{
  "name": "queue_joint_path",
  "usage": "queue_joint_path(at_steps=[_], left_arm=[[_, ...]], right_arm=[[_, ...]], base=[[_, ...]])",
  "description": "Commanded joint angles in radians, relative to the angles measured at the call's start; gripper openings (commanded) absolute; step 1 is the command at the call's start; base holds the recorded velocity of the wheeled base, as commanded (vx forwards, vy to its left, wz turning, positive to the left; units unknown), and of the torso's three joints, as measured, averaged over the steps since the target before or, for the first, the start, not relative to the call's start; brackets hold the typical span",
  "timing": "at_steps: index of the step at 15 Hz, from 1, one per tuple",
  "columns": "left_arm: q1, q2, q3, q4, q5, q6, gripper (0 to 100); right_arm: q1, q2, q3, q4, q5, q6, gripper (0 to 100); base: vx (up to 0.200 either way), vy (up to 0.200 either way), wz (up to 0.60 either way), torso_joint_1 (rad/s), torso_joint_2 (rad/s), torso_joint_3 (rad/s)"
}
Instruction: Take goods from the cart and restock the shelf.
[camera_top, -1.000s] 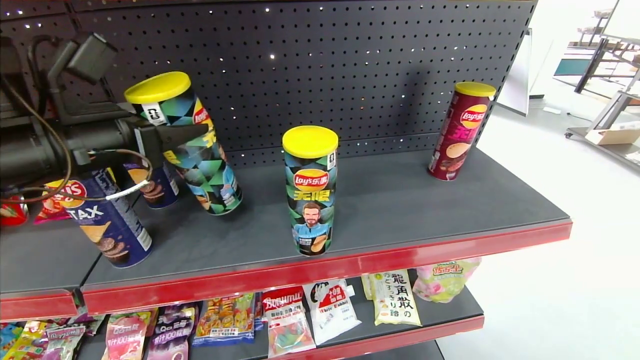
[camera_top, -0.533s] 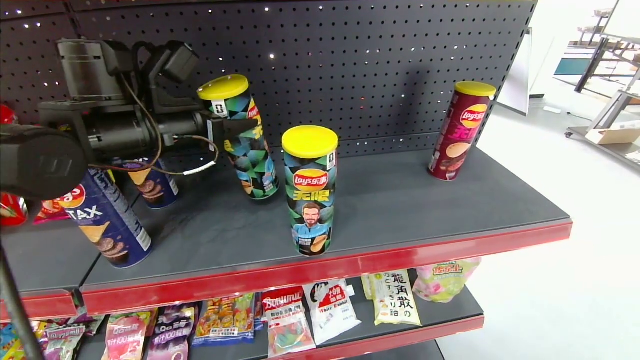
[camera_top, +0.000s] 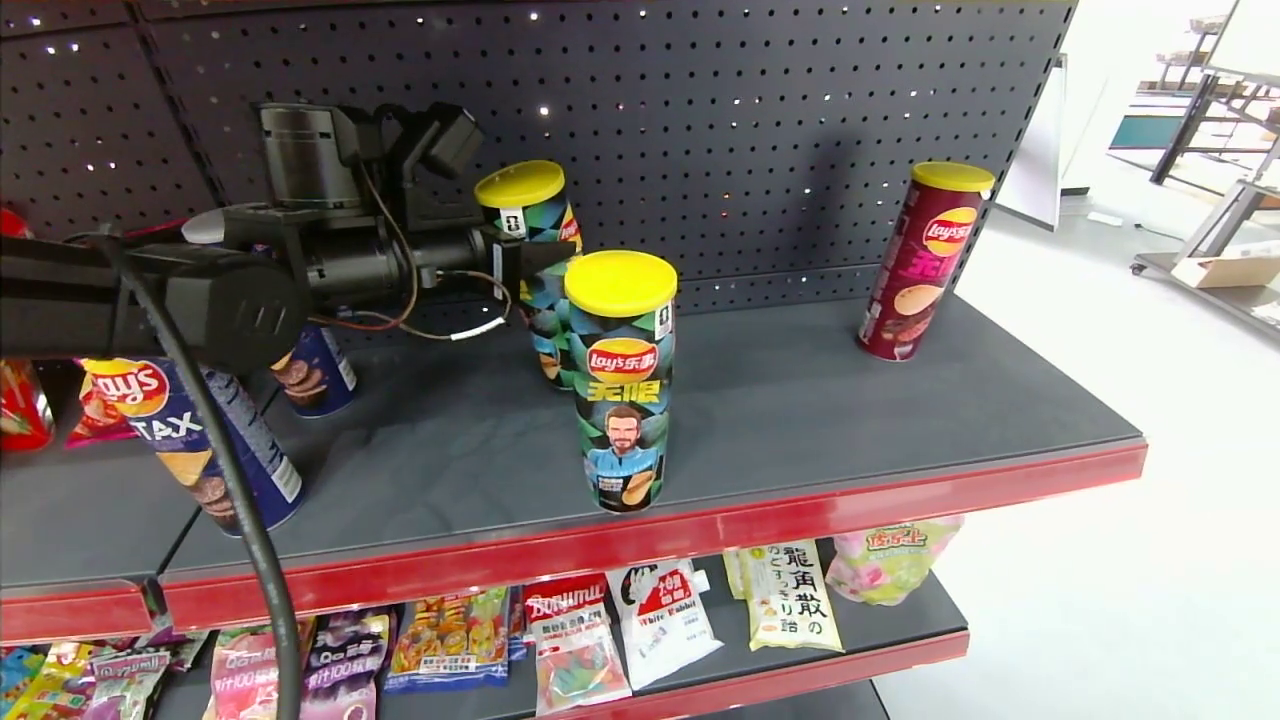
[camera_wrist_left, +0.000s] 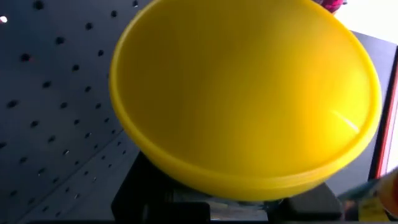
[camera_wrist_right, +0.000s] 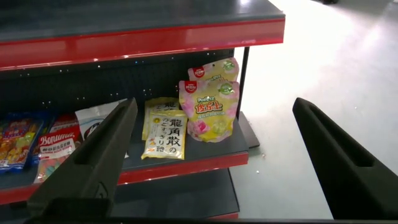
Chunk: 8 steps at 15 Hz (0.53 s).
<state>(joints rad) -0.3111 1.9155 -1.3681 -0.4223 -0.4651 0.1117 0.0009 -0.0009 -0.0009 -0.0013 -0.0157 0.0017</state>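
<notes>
My left gripper (camera_top: 522, 268) is shut on a green-patterned chip can with a yellow lid (camera_top: 533, 225), holding it near the pegboard at the back of the grey top shelf (camera_top: 800, 400). The can stands almost upright, right behind an identical can (camera_top: 620, 380) at the shelf's front edge, which hides its base. The yellow lid (camera_wrist_left: 249, 93) looms large in the left wrist view. My right gripper (camera_wrist_right: 216, 109) is open with nothing between its fingers, low in front of the lower shelves.
A maroon chip can (camera_top: 925, 262) stands at the back right of the shelf. Two blue chip cans (camera_top: 215, 440) (camera_top: 312, 370) stand on the left under my arm. Snack bags (camera_top: 660, 620) sit along the lower shelf. Bare shelf lies between the green cans and the maroon one.
My left arm has carried the green can rightward and deeper along the shelf, from the left side to just behind the front can, and the can has gone from tilted to nearly upright.
</notes>
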Motion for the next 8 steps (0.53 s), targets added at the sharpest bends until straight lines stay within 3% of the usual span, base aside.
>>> queue_joint_path(at_steps=[1, 3, 8], left_arm=[[-0.005, 0.039, -0.016, -0.019, 0.000, 0.003, 0], [-0.006, 0.059, -0.032, -0.039, 0.000, 0.022, 0], [-0.017, 0.080, -0.040, -0.039, 0.000, 0.020, 0]], right_arm=[[0.001, 0.001, -0.001, 0.000, -0.001, 0.000, 100], [0.001, 0.001, 0.001, 0.000, 0.000, 0.000, 100], [0.001, 0.001, -0.001, 0.000, 0.000, 0.000, 100]], base=[[0.000, 0.000, 0.00, 0.000, 0.00, 0.000], [0.000, 0.000, 0.00, 0.000, 0.00, 0.000], [0.000, 0.000, 0.00, 0.000, 0.00, 0.000]])
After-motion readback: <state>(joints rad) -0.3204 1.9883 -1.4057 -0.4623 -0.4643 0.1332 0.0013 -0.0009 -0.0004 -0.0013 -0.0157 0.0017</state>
